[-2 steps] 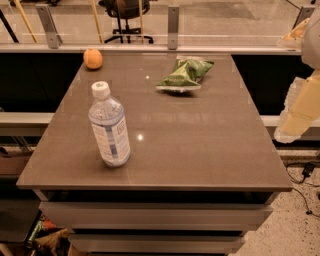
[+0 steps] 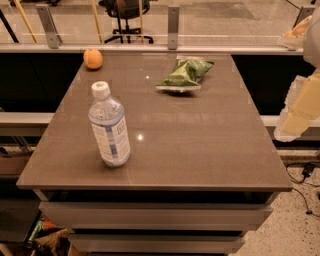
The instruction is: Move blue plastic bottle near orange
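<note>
The blue plastic bottle [image 2: 109, 126] stands upright on the front left part of the brown table [image 2: 200, 145]; it is clear, with a white cap and a pale blue-and-white label. The orange [image 2: 93, 58] sits at the table's far left corner, well apart from the bottle. My gripper [image 2: 294, 120] shows as a pale shape off the table's right edge, far from both the bottle and the orange, and holds nothing that I can see.
A green snack bag [image 2: 185, 75] lies at the back middle of the table. A glass railing [image 2: 172, 25] with metal posts runs behind the table, with an office chair [image 2: 125, 12] beyond it. Cables [image 2: 305, 175] lie on the floor at the right.
</note>
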Tool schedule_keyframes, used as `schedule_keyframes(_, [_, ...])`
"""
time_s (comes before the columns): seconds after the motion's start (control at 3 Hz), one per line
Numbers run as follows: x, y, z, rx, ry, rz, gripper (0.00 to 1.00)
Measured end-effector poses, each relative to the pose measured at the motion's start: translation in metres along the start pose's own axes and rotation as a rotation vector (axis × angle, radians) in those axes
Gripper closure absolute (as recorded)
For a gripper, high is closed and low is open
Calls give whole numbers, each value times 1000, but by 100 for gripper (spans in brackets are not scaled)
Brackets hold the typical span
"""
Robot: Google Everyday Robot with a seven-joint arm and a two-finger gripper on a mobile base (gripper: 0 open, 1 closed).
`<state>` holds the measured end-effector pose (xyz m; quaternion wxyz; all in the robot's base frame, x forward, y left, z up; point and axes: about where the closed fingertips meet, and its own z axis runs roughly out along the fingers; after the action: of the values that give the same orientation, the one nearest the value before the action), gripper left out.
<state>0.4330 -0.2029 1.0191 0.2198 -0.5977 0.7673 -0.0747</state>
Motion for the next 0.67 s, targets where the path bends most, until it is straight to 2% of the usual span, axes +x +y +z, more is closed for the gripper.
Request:
schedule_keyframes(0.33, [-5, -1, 2, 9, -76, 46, 0])
schedule_keyframes(0.67, [-7, -4, 17, -5, -213, 101, 0])
